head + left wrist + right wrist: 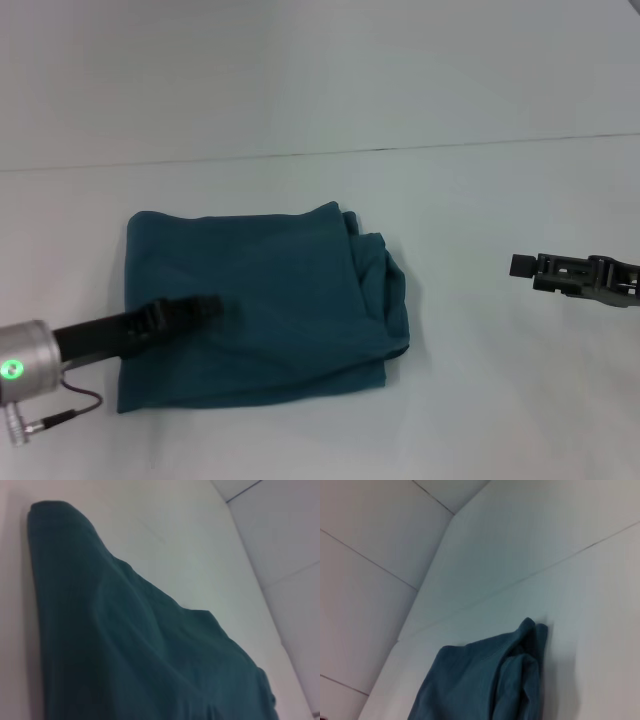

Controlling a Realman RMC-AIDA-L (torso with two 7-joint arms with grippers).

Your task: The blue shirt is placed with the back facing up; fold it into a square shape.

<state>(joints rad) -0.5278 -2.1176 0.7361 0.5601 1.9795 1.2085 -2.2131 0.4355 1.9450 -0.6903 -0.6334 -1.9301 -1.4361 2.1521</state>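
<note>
The blue shirt lies on the white table, folded into a rough square, with bunched layers along its right side. My left gripper reaches in from the lower left and hovers over or rests on the shirt's left half. My right gripper hangs over bare table well to the right of the shirt, holding nothing that I can see. The left wrist view shows the blue shirt close up, with soft wrinkles. In the right wrist view the blue shirt appears farther off, its folded edge toward the camera.
The white table spreads wide around the shirt, with bare surface on the right and front. A seam runs across at the back, where two parts of the table top join.
</note>
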